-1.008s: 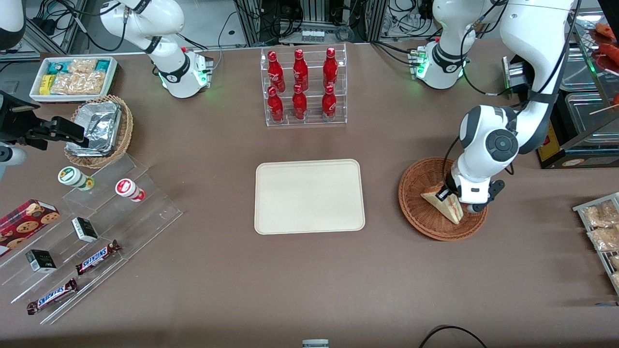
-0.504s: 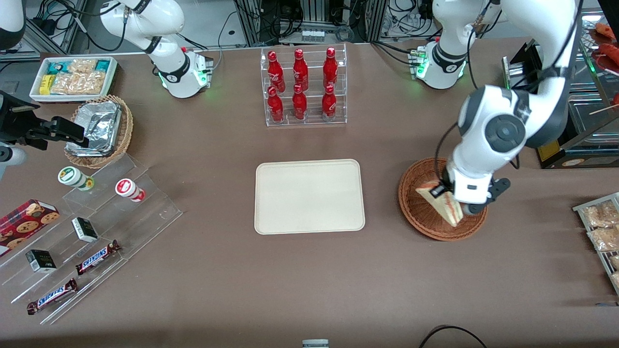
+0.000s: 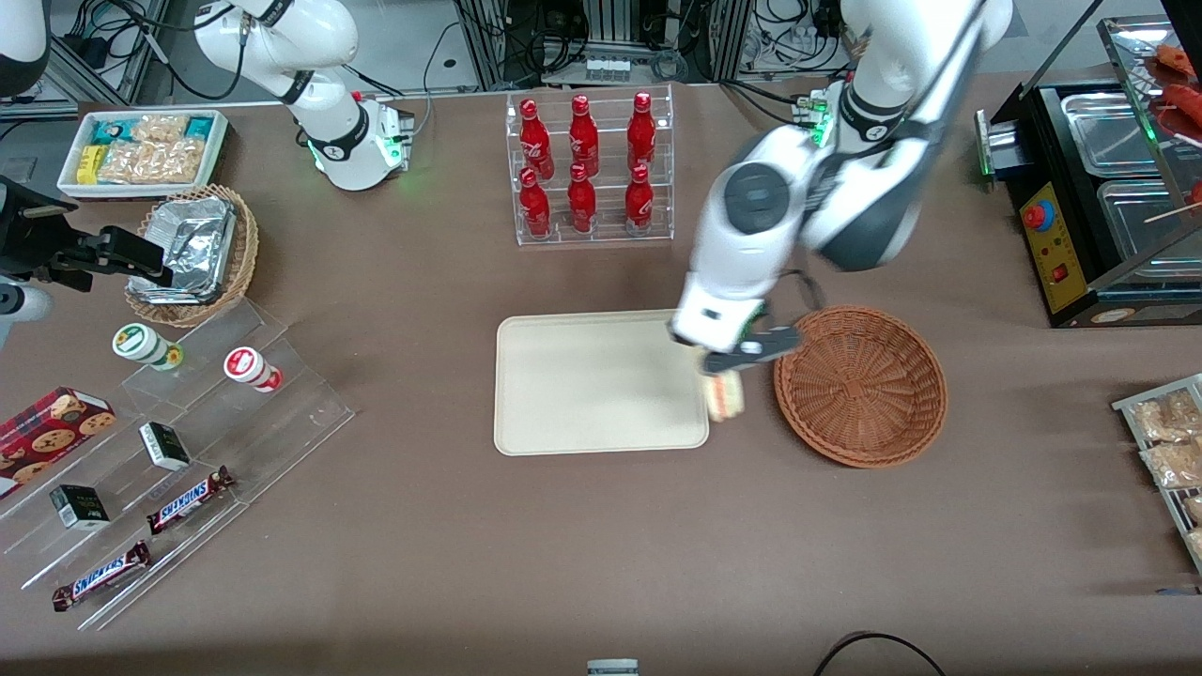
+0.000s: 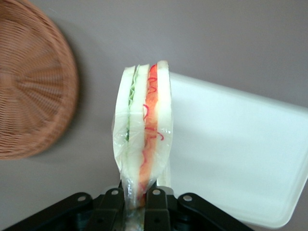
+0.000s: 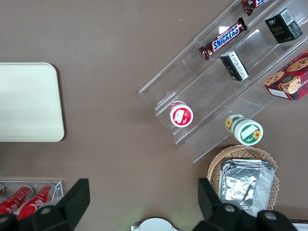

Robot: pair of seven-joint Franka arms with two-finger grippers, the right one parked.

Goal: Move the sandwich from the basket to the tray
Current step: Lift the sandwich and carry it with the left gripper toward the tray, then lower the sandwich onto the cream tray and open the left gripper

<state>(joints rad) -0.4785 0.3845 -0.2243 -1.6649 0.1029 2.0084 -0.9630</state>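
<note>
My left gripper (image 3: pixel 721 370) is shut on the sandwich (image 3: pixel 725 395), a plastic-wrapped wedge of white bread with red and green filling (image 4: pixel 143 132). It hangs in the air over the strip of table between the basket (image 3: pixel 860 385) and the tray (image 3: pixel 599 380), right at the tray's edge nearest the basket. The reddish-brown wicker basket (image 4: pixel 30 91) has nothing in it. The cream-white tray (image 4: pixel 231 149) is bare. The black fingers (image 4: pixel 111 204) pinch the narrow end of the wedge.
A clear rack of red bottles (image 3: pixel 587 169) stands farther from the camera than the tray. Toward the parked arm's end lie a tan basket of foil containers (image 3: pixel 192 252), a white snack box (image 3: pixel 143 150) and a clear stepped stand with candy bars (image 3: pixel 188 441). A metal food warmer (image 3: pixel 1108 197) stands at the working arm's end.
The gripper lifted the sandwich out of the basket and carried it sideways to the tray's near edge. The basket now holds nothing.
</note>
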